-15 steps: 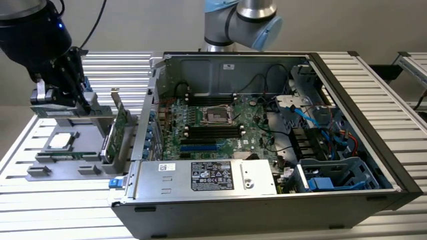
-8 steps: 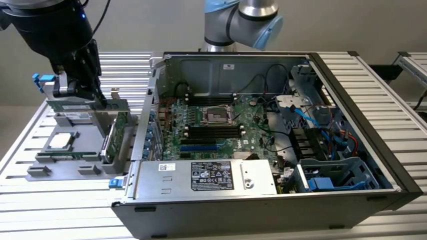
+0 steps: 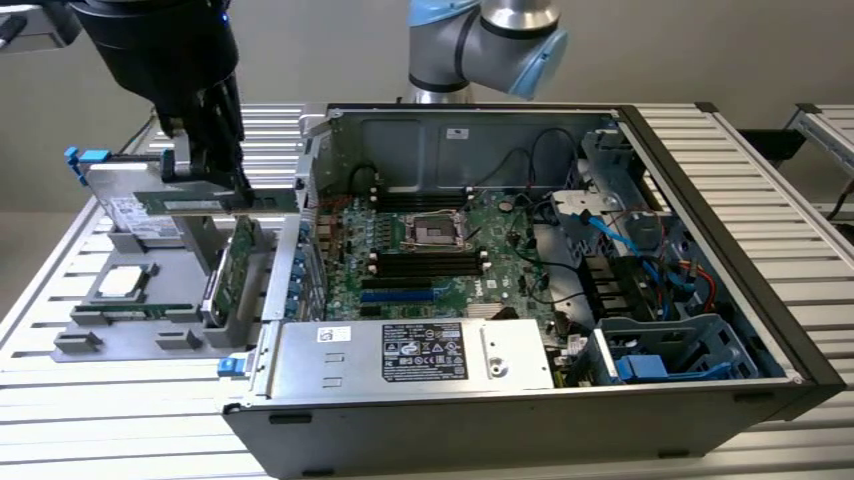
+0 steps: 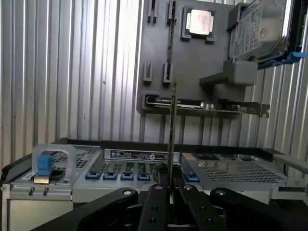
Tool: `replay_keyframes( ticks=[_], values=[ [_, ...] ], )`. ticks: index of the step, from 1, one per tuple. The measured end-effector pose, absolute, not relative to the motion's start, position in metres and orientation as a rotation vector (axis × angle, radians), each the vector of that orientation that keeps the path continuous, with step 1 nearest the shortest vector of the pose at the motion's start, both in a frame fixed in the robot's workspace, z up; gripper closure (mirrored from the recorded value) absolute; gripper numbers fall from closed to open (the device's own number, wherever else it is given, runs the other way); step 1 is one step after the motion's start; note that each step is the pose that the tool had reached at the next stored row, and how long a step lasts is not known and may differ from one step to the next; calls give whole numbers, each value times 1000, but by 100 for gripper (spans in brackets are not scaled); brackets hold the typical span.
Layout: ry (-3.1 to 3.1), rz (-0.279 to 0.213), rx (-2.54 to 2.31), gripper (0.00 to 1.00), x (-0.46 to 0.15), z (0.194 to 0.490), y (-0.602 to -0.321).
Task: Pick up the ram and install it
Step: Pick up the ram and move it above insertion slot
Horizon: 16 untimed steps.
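Note:
In the exterior view the ram (image 3: 260, 203), a long thin green stick, hangs level in the air above the grey parts tray (image 3: 80, 335), at the exterior view's left of the open computer case. My black gripper (image 3: 218, 192) is shut on it from above, near its middle. The wrist view shows the ram (image 4: 172, 120) edge-on as a thin line rising from between my fingers; the gripper (image 4: 169, 190) clamps its lower end there. The motherboard's long black memory slots (image 3: 424, 262) lie inside the case, well apart from the ram.
The tray also carries a processor chip (image 3: 120, 282), a hard drive (image 3: 134, 208) with blue rails, and an upright green expansion card (image 3: 240, 262). The case (image 3: 747, 300) has a power supply (image 3: 414, 355) at the front, plus cables and a drive cage at the exterior view's right.

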State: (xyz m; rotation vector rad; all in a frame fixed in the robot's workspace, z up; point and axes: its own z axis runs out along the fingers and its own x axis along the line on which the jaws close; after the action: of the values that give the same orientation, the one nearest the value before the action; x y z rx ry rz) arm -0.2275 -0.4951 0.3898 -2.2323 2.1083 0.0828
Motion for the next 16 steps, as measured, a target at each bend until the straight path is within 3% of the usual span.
replay_keyframes(
  ticks=[16],
  values=[
    [2091,104,-2228,87,-155,403,-495]
  ],
)
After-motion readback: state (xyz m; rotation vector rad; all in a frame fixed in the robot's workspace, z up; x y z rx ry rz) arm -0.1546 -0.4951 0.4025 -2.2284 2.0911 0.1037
